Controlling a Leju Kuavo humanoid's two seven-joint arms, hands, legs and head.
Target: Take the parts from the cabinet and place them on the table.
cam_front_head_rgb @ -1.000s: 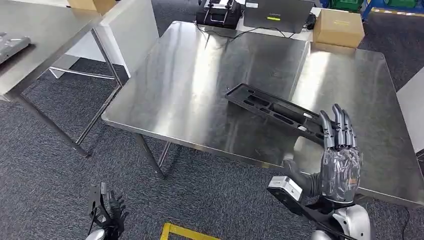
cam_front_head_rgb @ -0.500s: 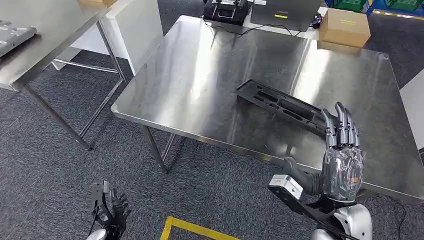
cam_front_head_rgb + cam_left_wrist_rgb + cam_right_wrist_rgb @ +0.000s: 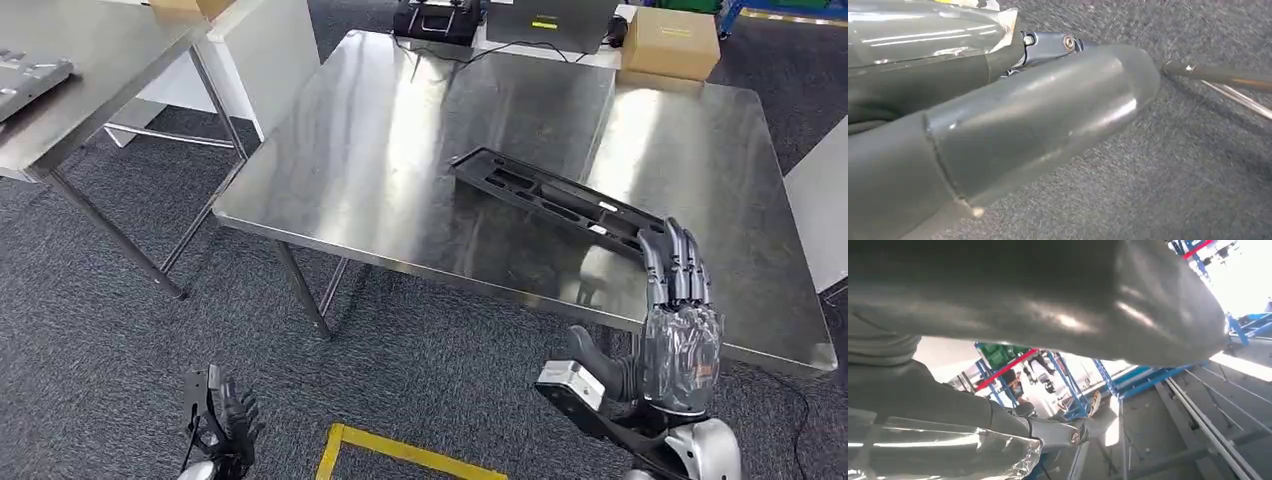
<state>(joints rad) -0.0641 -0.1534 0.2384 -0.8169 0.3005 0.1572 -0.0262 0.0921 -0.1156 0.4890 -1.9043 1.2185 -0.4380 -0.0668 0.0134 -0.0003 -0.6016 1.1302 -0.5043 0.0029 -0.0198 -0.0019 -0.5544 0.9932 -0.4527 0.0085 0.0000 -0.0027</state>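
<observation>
- Lying flat on the shiny steel tabletop (image 3: 400,150), the long black plastic part with slotted recesses (image 3: 548,196) runs diagonally from the middle of the head view down toward the lower right, wholly supported, its lower-right end close to the near edge.
- Judging from that, the placing step looks done for this part; the risk is now of undoing it.
- Standing just below that end in the frame, the right hand (image 3: 680,320) is raised with its palm cover upright, its dark fingers (image 3: 672,262) straight and close side by side, the thumb out to the left, holding nothing.
- Overlapping the part's end in the picture, the fingertips may or may not touch it; I cannot tell.
- A sideways or forward sweep of that hand could catch the part's end and swing or slide it; so near the edge, it could tip off onto the grey carpet floor (image 3: 120,340).
- Pulling the arm straight back and down, clear of the edge, would be the safer way out, in my judgement.
- Hanging low at the bottom left of the frame over the carpet, the left hand (image 3: 222,425) holds nothing, fingers loosely curled; it is well apart from the part.
- A yellow floor tape line (image 3: 400,455) lies at the bottom centre.
- Sitting at the tabletop's far upper right, a brown cardboard box (image 3: 668,42) is well clear of the part.
</observation>
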